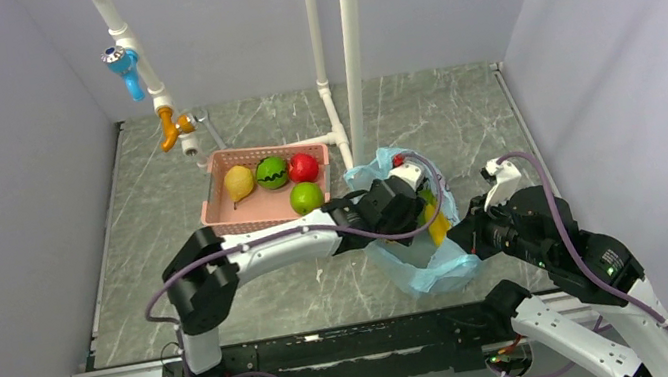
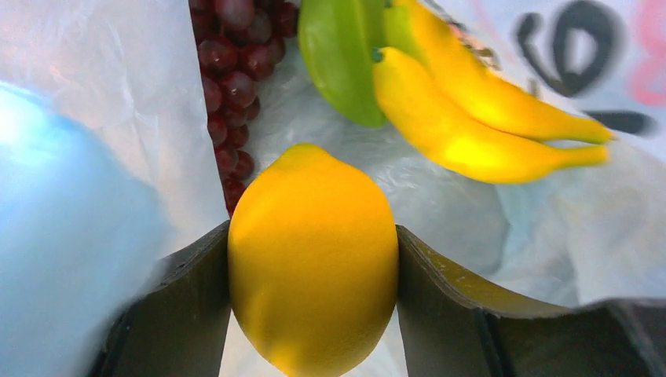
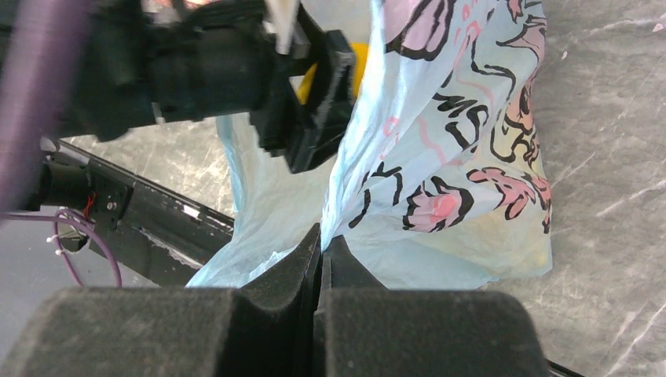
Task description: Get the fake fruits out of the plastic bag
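My left gripper (image 2: 312,236) reaches inside the light-blue plastic bag (image 1: 432,272) and is shut on a yellow-orange, lemon-shaped fake fruit (image 2: 312,259), one finger on each side. Deeper in the bag lie yellow bananas (image 2: 471,118), dark purple grapes (image 2: 234,78) and a green piece (image 2: 342,55). My right gripper (image 3: 323,239) is shut on the bag's printed edge (image 3: 440,157) and holds it up at the right side. In the top view the left gripper (image 1: 416,198) sits in the bag's mouth and the right gripper (image 1: 467,236) is beside it.
A pink lattice basket (image 1: 217,210) behind the left arm holds a yellow pear (image 1: 238,181), a striped watermelon (image 1: 272,171), a red apple (image 1: 303,166) and a green apple (image 1: 306,197). White pipes (image 1: 353,44) rise just behind the bag. Walls close in on both sides.
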Robot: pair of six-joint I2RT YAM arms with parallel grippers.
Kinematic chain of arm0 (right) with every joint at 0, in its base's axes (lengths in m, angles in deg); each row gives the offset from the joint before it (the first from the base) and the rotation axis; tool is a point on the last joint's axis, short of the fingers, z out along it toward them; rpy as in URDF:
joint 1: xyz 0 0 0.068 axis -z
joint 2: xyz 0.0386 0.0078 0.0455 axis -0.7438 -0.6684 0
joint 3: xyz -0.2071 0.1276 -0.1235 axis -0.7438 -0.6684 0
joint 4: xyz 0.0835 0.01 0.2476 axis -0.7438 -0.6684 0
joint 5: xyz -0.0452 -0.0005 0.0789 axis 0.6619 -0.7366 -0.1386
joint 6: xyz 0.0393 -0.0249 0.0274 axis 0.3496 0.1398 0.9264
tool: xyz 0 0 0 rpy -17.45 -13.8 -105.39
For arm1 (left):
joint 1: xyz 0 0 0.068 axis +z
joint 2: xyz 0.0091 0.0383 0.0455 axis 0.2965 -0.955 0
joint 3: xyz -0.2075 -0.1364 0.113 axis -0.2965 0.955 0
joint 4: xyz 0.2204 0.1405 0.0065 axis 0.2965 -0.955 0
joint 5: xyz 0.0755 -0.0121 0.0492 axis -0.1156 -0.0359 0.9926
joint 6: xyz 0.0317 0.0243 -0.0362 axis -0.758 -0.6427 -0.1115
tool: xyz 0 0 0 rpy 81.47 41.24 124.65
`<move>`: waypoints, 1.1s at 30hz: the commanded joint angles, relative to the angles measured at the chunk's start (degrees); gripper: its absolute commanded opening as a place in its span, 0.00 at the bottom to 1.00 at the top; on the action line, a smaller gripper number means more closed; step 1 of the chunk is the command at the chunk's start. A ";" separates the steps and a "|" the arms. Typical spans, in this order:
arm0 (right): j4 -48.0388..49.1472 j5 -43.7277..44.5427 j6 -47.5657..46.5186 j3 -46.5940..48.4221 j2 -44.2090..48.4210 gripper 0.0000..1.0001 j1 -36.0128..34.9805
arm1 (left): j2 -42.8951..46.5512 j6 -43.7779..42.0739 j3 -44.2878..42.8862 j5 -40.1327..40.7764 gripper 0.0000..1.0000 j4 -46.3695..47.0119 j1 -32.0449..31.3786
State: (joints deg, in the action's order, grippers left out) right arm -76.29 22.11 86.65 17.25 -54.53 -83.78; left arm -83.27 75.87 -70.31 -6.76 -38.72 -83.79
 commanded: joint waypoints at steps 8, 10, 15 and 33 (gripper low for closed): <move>2.54 0.02 0.00 0.12 -0.78 0.00 -0.26 | 15.92 -0.31 7.91 -12.68 0.30 8.67 0.01; 2.56 -0.07 -0.08 0.28 -1.01 0.00 -0.31 | 17.89 -0.15 8.70 -13.85 0.30 8.83 0.01; 2.65 -0.14 -0.23 0.26 -1.14 0.00 -0.31 | 22.35 0.23 11.00 -15.61 0.31 9.46 -0.01; 2.65 -0.44 -0.24 0.12 -0.83 0.00 -0.25 | 43.49 2.97 24.69 -4.35 0.28 0.39 3.15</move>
State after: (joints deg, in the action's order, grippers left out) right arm -75.72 22.09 86.65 17.25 -55.38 -83.78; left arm -44.63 78.01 -47.38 -19.17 -33.47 -81.97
